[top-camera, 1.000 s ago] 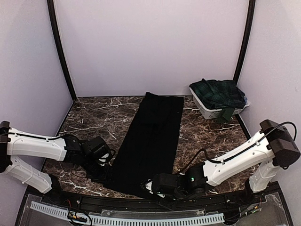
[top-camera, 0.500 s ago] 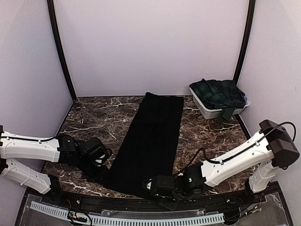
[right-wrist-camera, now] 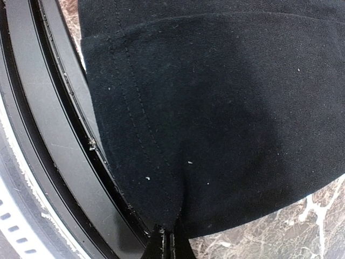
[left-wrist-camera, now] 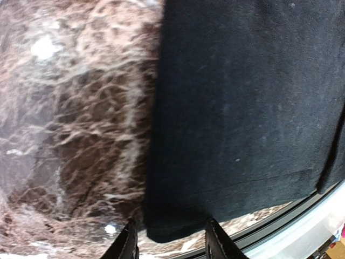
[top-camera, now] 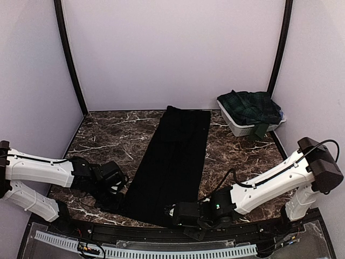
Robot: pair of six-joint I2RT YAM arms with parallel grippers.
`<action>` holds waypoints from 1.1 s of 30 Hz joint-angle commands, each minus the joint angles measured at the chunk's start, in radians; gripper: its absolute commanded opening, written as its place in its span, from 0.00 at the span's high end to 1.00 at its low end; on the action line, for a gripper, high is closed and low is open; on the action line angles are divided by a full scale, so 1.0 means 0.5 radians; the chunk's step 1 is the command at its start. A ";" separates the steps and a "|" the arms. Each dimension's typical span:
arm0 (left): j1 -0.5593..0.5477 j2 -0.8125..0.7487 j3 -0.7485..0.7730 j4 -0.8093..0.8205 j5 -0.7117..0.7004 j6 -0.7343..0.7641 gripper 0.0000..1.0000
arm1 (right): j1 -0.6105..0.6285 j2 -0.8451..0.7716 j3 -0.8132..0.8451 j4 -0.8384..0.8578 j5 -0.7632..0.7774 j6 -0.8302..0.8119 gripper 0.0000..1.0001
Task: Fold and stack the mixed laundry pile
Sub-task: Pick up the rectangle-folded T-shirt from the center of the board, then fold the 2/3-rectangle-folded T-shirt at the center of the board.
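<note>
From above, the black cloth point(top-camera: 172, 162) lies long and flat down the middle of the table point(top-camera: 108, 137), and the green checked skirt point(top-camera: 250, 105) sits in the white basket point(top-camera: 233, 125) at the far right. Only the left wrist view shows the left gripper point(left-wrist-camera: 171, 244) with its two fingers apart and the cloth's near left corner between them. Only the right wrist view shows the right gripper point(right-wrist-camera: 166, 244) pinched tight on the cloth's near edge, which puckers there.

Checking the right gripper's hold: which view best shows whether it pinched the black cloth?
Right wrist view: the right gripper is shut, the black cloth puckered into its tips. Top view shows it only low at the cloth's near edge; left wrist view misses it.
</note>
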 commanded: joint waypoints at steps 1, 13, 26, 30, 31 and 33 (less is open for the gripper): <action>-0.015 0.031 -0.078 0.073 0.035 -0.010 0.62 | 0.022 -0.046 0.040 -0.045 0.053 0.040 1.00; -0.015 -0.087 0.091 0.006 -0.030 -0.005 1.00 | -0.017 -0.154 0.052 -0.068 0.155 0.055 1.00; 0.219 -0.054 0.369 0.166 -0.139 0.199 1.00 | -0.317 -0.394 0.050 -0.033 0.275 -0.089 1.00; 0.367 0.044 0.483 0.305 -0.145 0.316 1.00 | -0.515 -0.427 0.038 0.072 0.282 -0.189 1.00; 0.382 0.108 0.509 0.366 -0.144 0.358 1.00 | -0.569 -0.431 0.033 0.108 0.269 -0.220 1.00; 0.413 0.239 0.606 0.426 -0.161 0.417 1.00 | -0.680 -0.426 0.032 0.180 0.243 -0.276 1.00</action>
